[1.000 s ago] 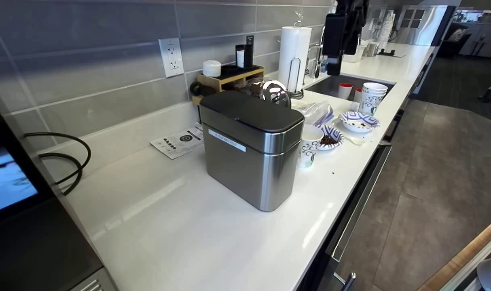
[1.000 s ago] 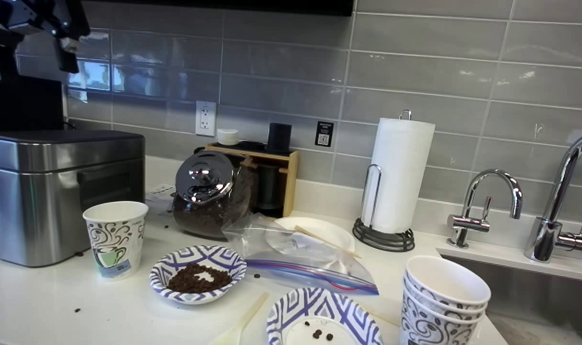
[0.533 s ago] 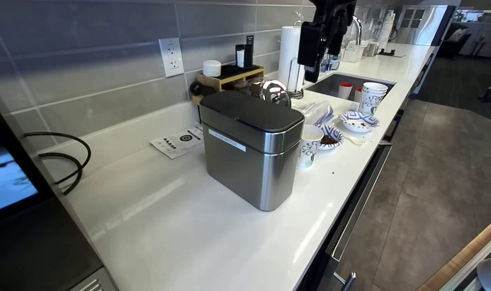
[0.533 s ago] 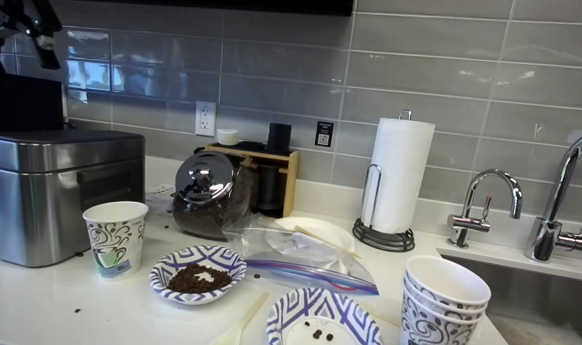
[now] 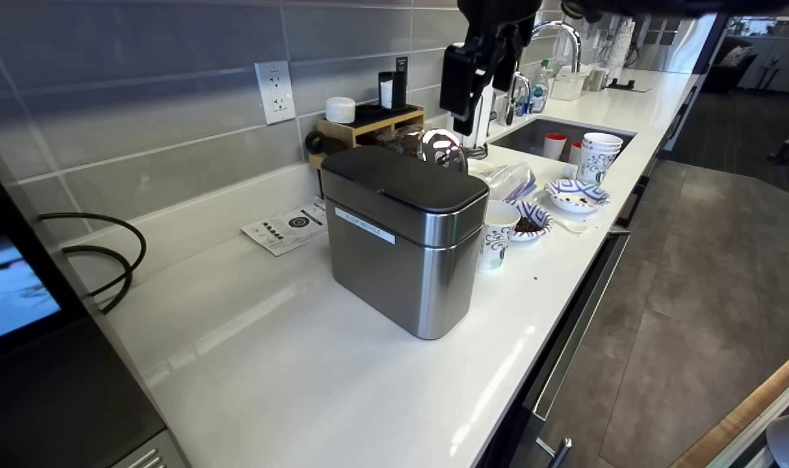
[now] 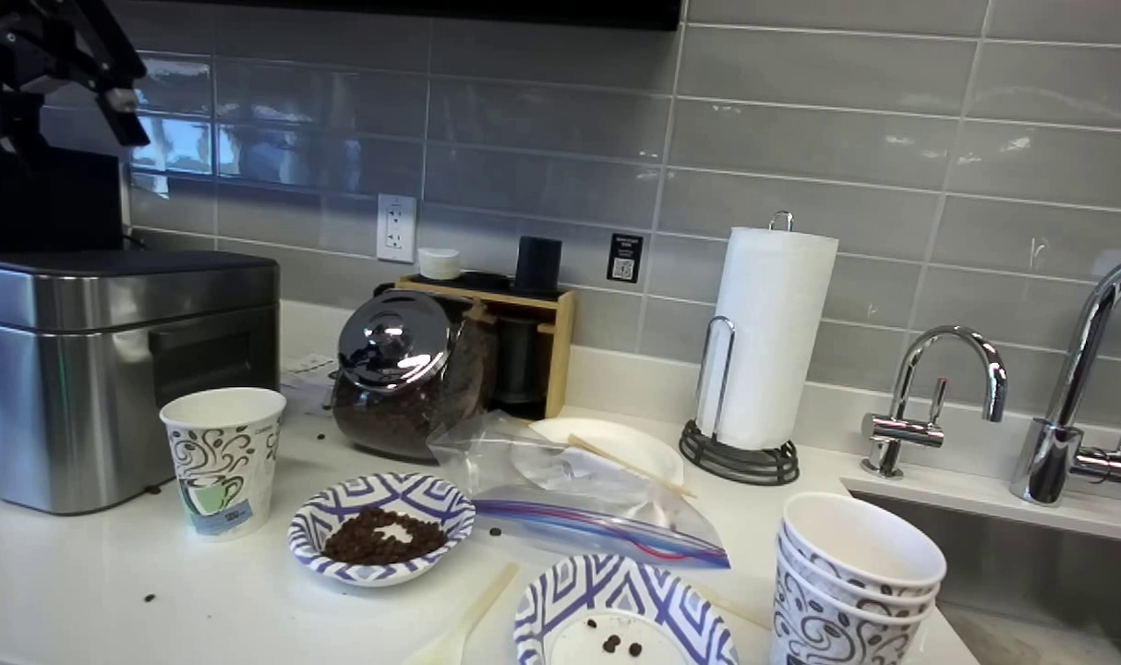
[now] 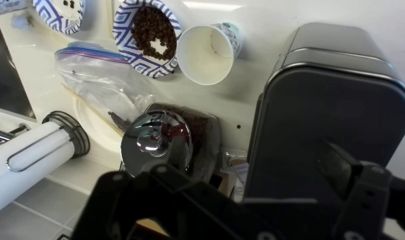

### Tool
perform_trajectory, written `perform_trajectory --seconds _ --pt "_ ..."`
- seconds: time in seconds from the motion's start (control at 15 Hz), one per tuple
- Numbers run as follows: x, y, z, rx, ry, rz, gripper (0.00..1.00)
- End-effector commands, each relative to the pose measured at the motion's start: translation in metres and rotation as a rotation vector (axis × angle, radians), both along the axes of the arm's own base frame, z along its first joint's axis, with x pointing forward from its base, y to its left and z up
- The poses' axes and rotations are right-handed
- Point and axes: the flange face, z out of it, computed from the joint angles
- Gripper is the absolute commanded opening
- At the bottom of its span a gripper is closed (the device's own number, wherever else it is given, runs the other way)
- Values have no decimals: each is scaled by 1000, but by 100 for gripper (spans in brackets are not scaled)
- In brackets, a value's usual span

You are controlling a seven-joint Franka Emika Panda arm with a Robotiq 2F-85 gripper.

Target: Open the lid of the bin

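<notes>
The brushed steel bin stands upright on the white counter; it also shows at the left edge of an exterior view and in the wrist view. Its flat dark lid is shut, lying level on top, and fills the right of the wrist view. The lid's metal loop handle cannot be made out. My gripper is open and empty, apart from the lid and above it in both exterior views. In the wrist view its fingers are wide apart, one over the lid, the other over the jar.
A paper cup and a jar with a shiny cap stand close beside the bin. Bowls, a plastic bag and a paper-towel roll lie beyond. A dark appliance stands at the near left.
My gripper has moved left in an exterior view, from over the sink side towards the bin, and slightly down. The bin and its shut lid have not moved.
</notes>
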Motion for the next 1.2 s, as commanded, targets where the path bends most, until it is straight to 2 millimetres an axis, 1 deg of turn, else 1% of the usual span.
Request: perform_trajectory --seconds 0.0,0.27,0.4,0.73,1.0,1.13 --pt "5 7 -3 11 -8 11 100" --pt "15 32 -4 95 -72 31 100" --pt "20 46 -9 108 -64 48 100" --pt "27 75 -25 48 -1 40 100" --pt "29 92 -37 -16 0 -14 100" --pt "30 101 -42 -15 -11 -20 100"
